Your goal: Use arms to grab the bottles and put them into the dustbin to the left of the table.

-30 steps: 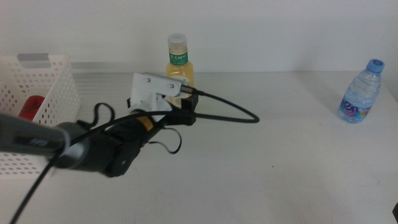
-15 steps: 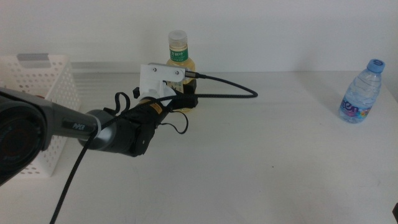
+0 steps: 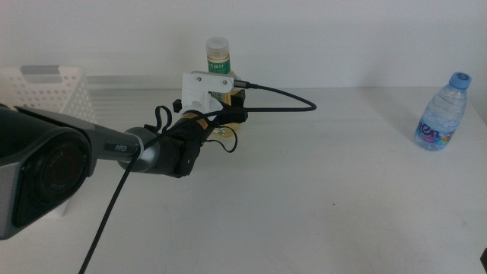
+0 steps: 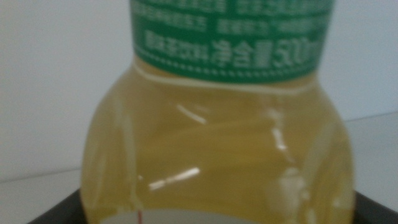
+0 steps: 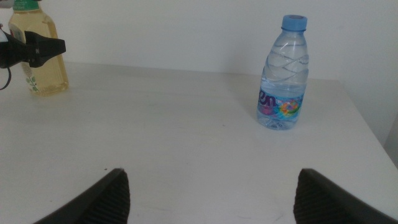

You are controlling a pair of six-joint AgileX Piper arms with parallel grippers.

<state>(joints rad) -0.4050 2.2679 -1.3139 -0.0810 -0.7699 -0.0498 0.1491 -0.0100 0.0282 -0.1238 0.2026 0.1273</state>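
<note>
The white surface [image 3: 319,205] fills most of the middle view, running back to a pale wall. At its far left stands the white perforated dustbin [image 3: 57,95], partly hidden behind the left arm [image 3: 114,148], which comes in large and blurred from the left edge and reaches toward the far middle. A thick black cable [image 3: 281,95] loops from the white housing on its wrist out to the right.

The left tool [image 3: 228,114] sits at the yellow tea bottle [image 3: 219,65], which stands upright at the far middle of the surface, well apart from the dustbin. In the left wrist view the tea bottle [image 4: 217,155] fills the picture, its green label above and yellow drink below, with the dark jaws showing only as slivers at either side of its body. They sit around the bottle, spread about as wide as it, but whether they press on it I cannot tell.

The small clear water bottle [image 3: 441,113] with a blue cap stands upright at the far right of the surface, well apart from the tea bottle. The right wrist view shows it [image 5: 283,78] standing ahead of the right tool [image 5: 211,193], whose jaws are spread wide with nothing between them, low over the near part of the surface.
</note>
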